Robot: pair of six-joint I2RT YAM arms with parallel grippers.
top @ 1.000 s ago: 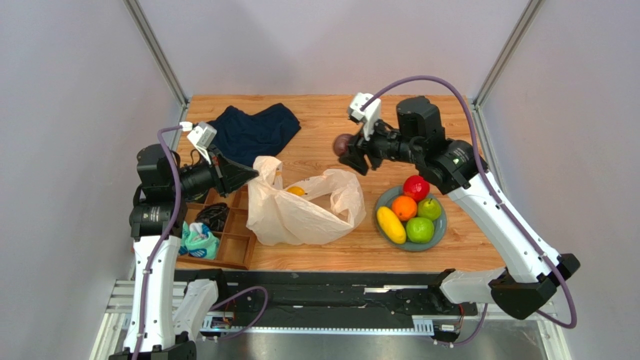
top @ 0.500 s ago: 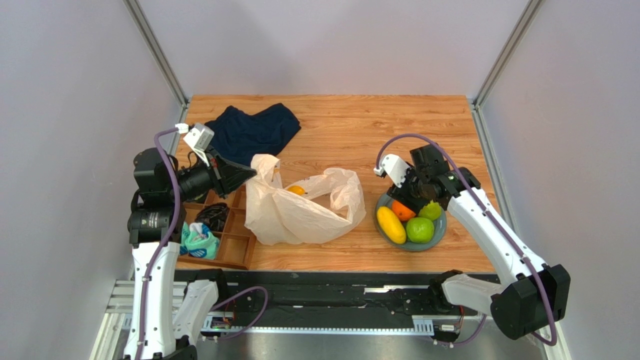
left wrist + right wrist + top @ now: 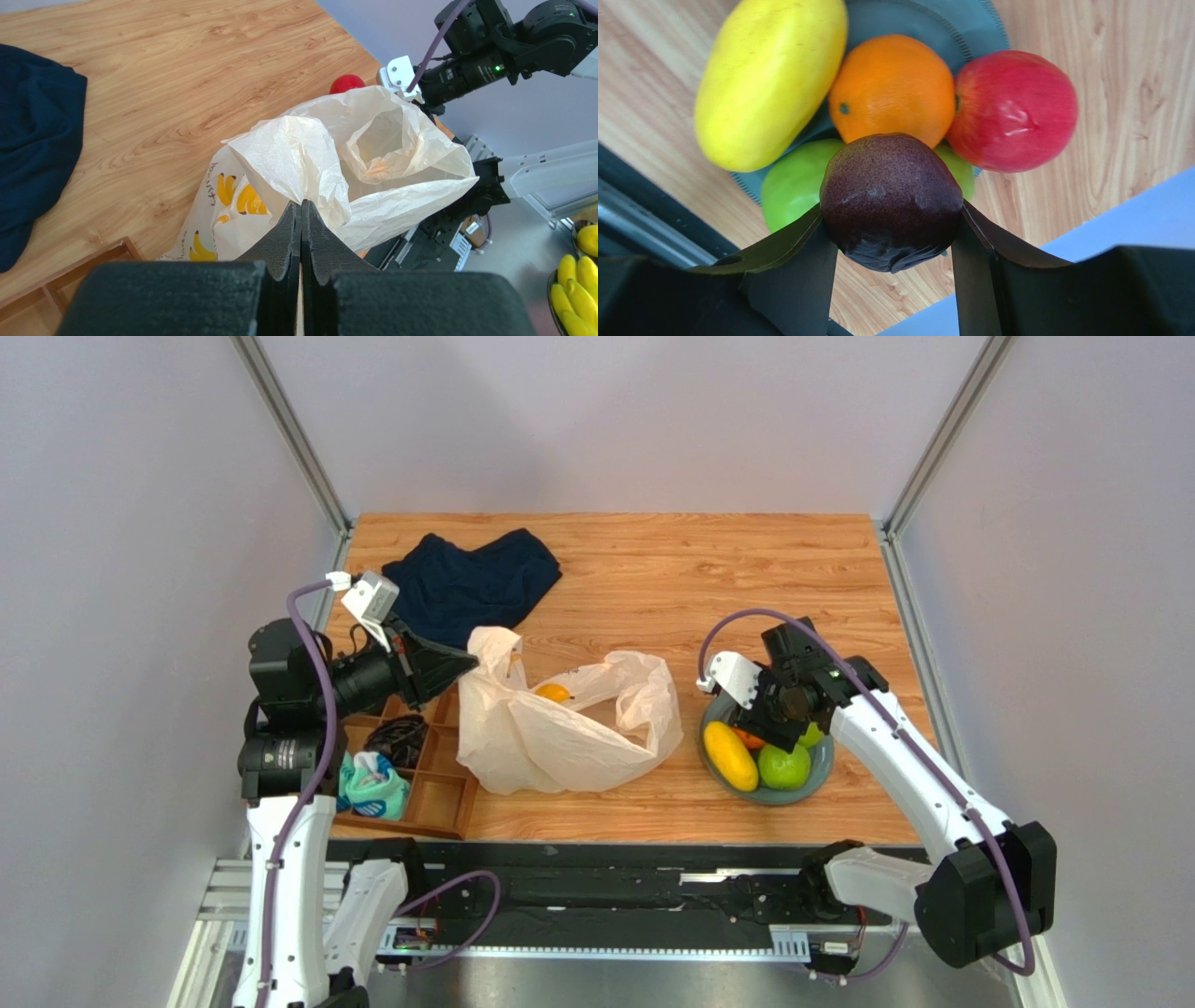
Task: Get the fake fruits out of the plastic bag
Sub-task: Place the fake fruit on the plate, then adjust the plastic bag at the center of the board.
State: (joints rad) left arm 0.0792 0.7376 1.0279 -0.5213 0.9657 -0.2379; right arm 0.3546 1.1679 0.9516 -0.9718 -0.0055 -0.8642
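We've got the right gripper (image 3: 891, 227) clamped on the plum (image 3: 891, 189), jaws roughly half apart with one finger on each flank. It hangs right over the plate (image 3: 934, 21), above the orange (image 3: 892, 87) and a green apple (image 3: 791, 189); we can't tell if it touches them. The red apple (image 3: 1011, 108) and an oblong yellow fruit (image 3: 770, 77) flank the orange on the plate. The left gripper (image 3: 302, 213) has its jaws fully together, pinching a fold of the plastic bag (image 3: 393, 161) on the bag's left side. That side stands raised and the mouth gapes open. We see one orange-yellow fruit (image 3: 553, 692) inside the mouth. The bag lies mid-worktop, toward the near edge. The plate sits just beside it, near the right edge. The worktop (image 3: 631, 560) is light brown wood-grain planking, with pale grey walls on three sides and metal posts at the far corners. The bag is thin, crinkly, translucent cream film with yellow banana prints. The fruits are smooth and glossy. The plum is round, dark purple and finely speckled. The plate is round and grey-blue with a ribbed rim. A crumpled navy cloth (image 3: 470, 577) lies at the far left corner. A wooden compartment tray (image 3: 421, 791) sits at the near left corner, holding rolled teal socks (image 3: 372, 784) and a black item (image 3: 400, 739).
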